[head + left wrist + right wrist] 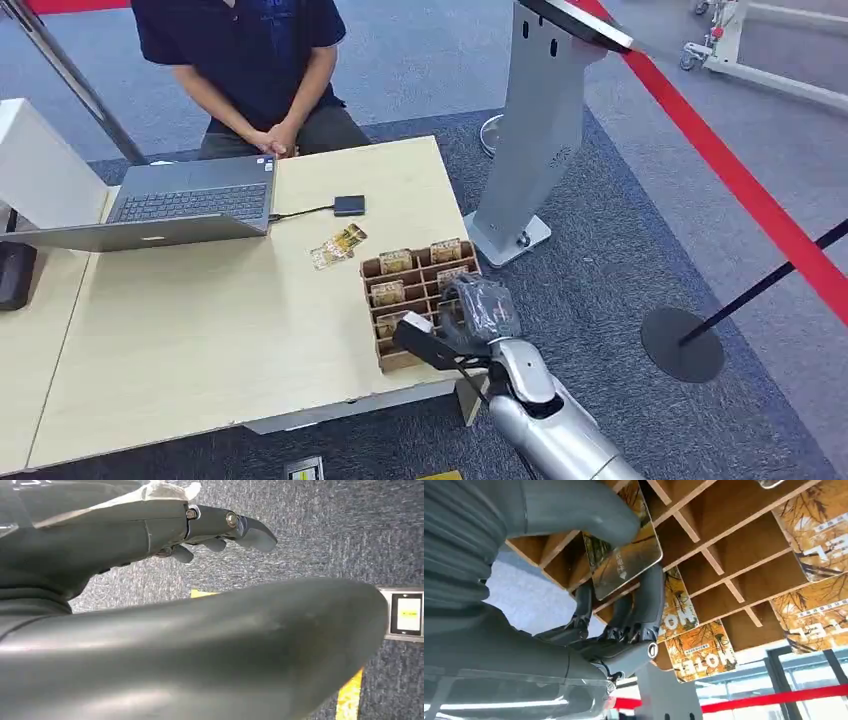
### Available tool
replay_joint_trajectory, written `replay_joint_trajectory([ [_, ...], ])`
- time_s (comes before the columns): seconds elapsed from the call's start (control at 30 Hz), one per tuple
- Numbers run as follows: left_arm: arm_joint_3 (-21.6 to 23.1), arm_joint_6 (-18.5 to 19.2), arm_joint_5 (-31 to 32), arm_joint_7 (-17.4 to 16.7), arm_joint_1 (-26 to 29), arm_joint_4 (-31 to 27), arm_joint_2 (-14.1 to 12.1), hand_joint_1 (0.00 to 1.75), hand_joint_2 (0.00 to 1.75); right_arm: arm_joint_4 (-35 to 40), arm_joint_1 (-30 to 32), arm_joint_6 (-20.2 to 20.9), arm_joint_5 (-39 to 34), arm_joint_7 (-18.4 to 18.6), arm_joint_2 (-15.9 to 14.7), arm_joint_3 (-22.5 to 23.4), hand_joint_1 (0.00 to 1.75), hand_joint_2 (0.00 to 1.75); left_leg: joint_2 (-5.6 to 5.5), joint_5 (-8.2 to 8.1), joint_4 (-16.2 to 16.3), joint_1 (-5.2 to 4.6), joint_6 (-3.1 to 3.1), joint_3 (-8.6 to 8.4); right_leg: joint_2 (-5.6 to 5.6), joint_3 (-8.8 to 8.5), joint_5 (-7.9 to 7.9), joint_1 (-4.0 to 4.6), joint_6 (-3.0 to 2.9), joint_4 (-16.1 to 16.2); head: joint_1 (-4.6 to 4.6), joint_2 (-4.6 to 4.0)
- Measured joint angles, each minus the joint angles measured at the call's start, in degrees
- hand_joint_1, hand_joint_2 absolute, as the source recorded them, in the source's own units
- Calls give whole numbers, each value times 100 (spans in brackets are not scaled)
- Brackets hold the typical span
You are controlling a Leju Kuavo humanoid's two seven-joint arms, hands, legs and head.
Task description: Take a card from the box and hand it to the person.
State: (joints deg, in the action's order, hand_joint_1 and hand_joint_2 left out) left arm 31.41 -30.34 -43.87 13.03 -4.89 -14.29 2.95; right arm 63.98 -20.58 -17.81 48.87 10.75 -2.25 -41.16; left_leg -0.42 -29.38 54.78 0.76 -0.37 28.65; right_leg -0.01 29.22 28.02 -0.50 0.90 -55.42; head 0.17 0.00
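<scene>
Right hand [624,605] reaches forward, thumb and fingers pinching card [624,555] (wrist roughly level); left hand [220,527] hangs, holding nothing.

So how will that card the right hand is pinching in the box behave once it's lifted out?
The card looks flat and rigid between thumb and fingers of the right hand, so probably stiff. Its glossy face catches light, so it may be slippery. Thin, likely light; the box probably stays put.

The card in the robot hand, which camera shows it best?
The right wrist view: the card fills the foreground, pinched by the right robot hand over the box. In the head view that hand hides it.
</scene>
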Motion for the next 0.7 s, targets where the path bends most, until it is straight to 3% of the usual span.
replay_joint_trajectory([
  [0.4, 131, 28, -72, 11, 1, 0, -9, 0, 0, 297, 147, 22, 562, 323, -77, -17, 79, 175, 0, 0, 0, 0, 0, 1, 0, 2, 0, 0, 0, 0, 0, 0],
  [0.7, 190, 66, -90, 28, 0, 2, -24, 0, 0, 557, 249, 112, 795, 417, -166, -17, 86, 175, 0, 0, 0, 1, 0, 1, 0, 3, 0, 0, 0, 0, 0, 0],
])
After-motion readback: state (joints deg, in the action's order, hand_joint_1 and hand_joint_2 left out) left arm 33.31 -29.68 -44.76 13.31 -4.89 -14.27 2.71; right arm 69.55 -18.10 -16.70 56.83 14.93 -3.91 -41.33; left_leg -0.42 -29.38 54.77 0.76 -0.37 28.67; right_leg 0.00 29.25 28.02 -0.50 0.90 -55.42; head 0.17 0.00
